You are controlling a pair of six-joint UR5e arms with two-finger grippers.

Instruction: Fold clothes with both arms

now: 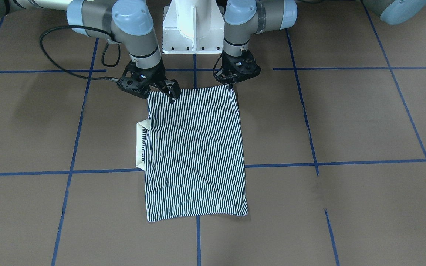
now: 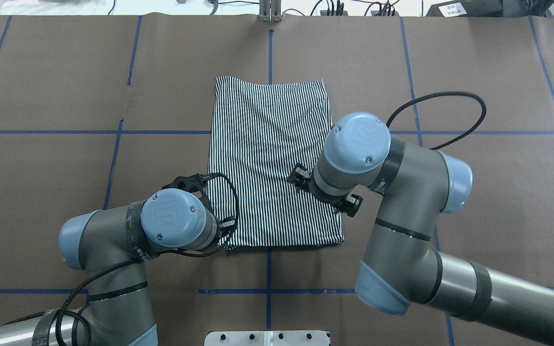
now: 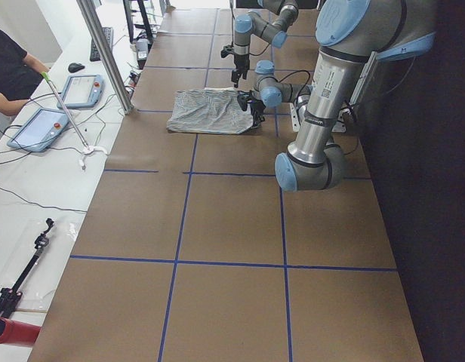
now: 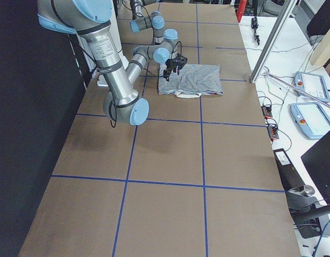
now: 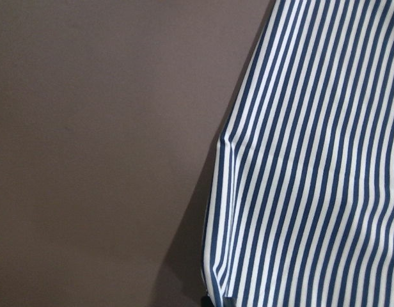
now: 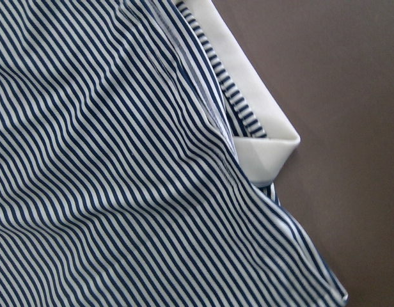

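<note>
Robot-side edge of polo shirt (image 1: 194, 147), folded flat on table (image 1: 346, 118): left gripper (image 1: 229, 86), right gripper (image 1: 172, 95) at its corners; left pinching, right spread above the cloth. Once both pinch, I'd raise both level, hem taut.

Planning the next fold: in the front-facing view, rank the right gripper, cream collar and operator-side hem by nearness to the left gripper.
From the left gripper:
1. Right gripper, beside it, on the view's left.
2. Cream collar, farther down, on the view's left.
3. Operator-side hem, lowest in the view.
</note>
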